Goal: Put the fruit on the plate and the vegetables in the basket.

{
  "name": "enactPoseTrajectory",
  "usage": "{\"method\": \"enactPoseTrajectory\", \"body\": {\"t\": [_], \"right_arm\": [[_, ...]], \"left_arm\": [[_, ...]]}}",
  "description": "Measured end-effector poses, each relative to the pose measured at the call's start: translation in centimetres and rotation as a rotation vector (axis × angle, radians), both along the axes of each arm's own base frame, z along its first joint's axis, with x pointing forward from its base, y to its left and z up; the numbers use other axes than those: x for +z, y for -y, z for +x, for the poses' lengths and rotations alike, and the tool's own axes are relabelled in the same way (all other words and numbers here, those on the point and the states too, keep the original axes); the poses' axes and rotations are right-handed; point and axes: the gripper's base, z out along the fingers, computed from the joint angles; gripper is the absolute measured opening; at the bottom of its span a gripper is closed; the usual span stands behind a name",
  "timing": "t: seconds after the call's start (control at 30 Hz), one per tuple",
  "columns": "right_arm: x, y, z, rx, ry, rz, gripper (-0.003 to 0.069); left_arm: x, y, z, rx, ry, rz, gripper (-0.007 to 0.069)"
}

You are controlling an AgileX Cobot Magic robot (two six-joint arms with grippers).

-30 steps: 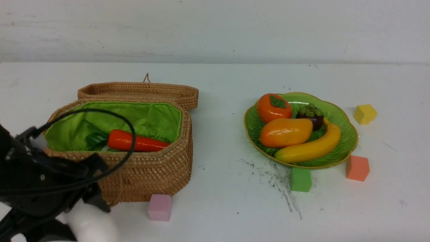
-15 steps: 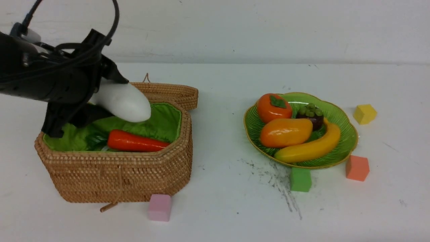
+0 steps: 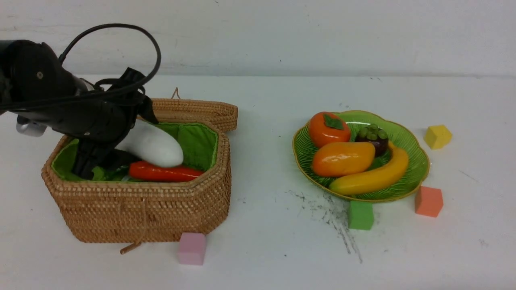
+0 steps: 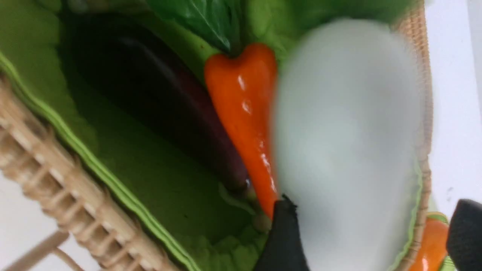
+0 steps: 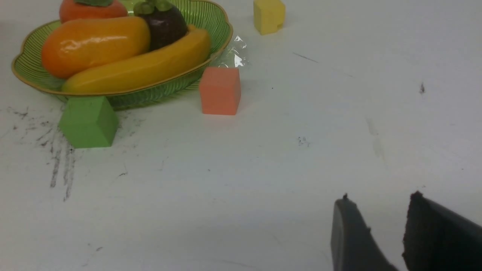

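Note:
The wicker basket (image 3: 141, 205) stands open at the left. My left gripper (image 3: 117, 139) hangs over it. Its jaws stand wide apart around the white radish (image 3: 153, 147), which rests on the carrot (image 3: 167, 173). In the left wrist view a gap shows between the blurred radish (image 4: 346, 131) and one finger (image 4: 467, 233). The carrot (image 4: 244, 113) and the eggplant (image 4: 158, 113) lie on the green lining. The green plate (image 3: 417, 161) holds the persimmon (image 3: 327, 129), mango (image 3: 342, 158), mangosteen (image 3: 373, 139) and banana (image 3: 375, 177). My right gripper (image 5: 380, 201) is empty, its jaws slightly apart, above bare table.
The basket's lid (image 3: 193, 110) lies back behind it. A pink cube (image 3: 192, 248) sits at the basket's front corner. Green (image 3: 360, 215), orange (image 3: 429, 201) and yellow (image 3: 437, 137) cubes lie round the plate. Dark scuff marks run in front of the plate.
My left arm rose from the front left with the radish, swung over the basket, then lowered. The radish now rests on the carrot and the jaws stand apart from it.

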Motion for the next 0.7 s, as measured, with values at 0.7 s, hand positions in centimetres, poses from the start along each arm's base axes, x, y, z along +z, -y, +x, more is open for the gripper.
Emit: {"method": "enactPoseTrajectory", "body": {"t": [0.7], "right_arm": [[0.0, 0.0, 0.0, 0.000, 0.000, 0.000, 0.0238]], "left_arm": [[7.7, -2.3, -10.5, -0.412, -0.004, 0.363, 0.0266]]}}
